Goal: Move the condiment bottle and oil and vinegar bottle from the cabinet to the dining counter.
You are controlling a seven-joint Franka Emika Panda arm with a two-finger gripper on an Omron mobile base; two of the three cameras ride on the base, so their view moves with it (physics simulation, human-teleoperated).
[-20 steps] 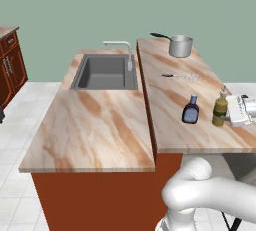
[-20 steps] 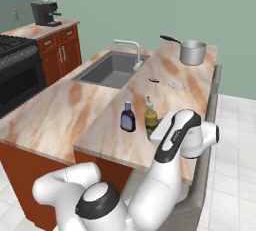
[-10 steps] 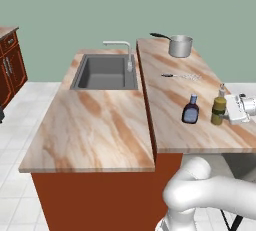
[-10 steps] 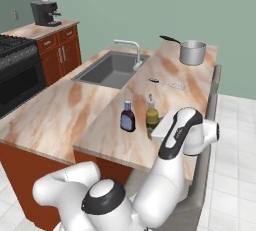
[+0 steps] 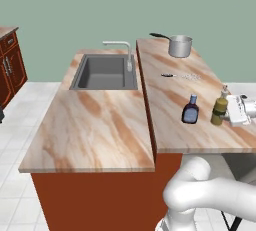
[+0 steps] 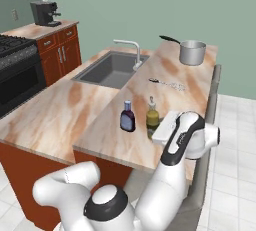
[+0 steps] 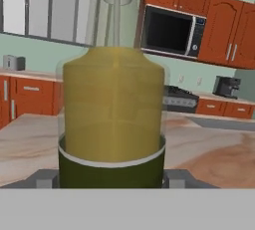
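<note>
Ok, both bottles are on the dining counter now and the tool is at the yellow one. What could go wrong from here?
1. The tool sits right around the tall olive-yellow oil bottle, which stands upright; pulling back crookedly could tip it.
2. The squat dark-brown blue-capped bottle stands close beside it, apart but near; a toppling oil bottle could hit it.
3. Both stand near the beige marble dining counter's front end, so a knock could send one off.

You have a steel saucepan [image 5: 180,46] at the far end — long handle pointing left. The grey sink [image 5: 105,72] (curved faucet [image 5: 123,50] beside it) sits left; coffee machine [image 6: 44,12] stands by the stove [image 6: 15,75].
</note>
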